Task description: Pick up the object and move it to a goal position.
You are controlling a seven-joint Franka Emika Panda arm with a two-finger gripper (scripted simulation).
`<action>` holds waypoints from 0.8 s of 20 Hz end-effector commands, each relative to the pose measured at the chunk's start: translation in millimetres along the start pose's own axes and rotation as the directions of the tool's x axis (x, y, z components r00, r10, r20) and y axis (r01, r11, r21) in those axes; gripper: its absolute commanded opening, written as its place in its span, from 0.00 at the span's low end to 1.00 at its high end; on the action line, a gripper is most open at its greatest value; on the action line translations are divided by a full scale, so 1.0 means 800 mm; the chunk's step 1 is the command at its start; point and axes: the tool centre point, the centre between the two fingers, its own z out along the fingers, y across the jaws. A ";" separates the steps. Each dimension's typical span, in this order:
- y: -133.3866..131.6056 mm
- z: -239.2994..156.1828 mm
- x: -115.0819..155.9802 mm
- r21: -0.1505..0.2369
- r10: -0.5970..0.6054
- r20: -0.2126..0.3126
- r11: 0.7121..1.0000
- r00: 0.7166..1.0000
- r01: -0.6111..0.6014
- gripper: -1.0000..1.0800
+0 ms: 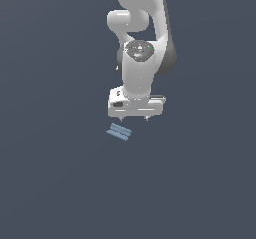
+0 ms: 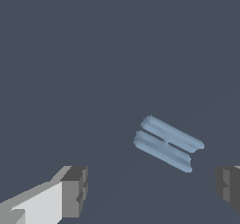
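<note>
Ridged light-blue piece: lain flat on the counter, long axis slanted, offset below wide-open, empty jaws of gripper.

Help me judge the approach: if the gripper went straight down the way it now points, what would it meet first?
Probably the bare floor. The gripper hangs open, and the light-blue ridged piece lies apart from its fingers, apparently off its line, though depth is uncertain.
</note>
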 end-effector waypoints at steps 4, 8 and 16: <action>-0.001 -0.001 -0.001 0.001 0.000 0.002 1.000 1.000 0.000 0.96; -0.005 -0.004 -0.003 0.002 0.005 0.011 1.000 1.000 -0.005 0.96; -0.006 -0.004 -0.003 0.003 0.001 0.012 1.000 1.000 -0.001 0.96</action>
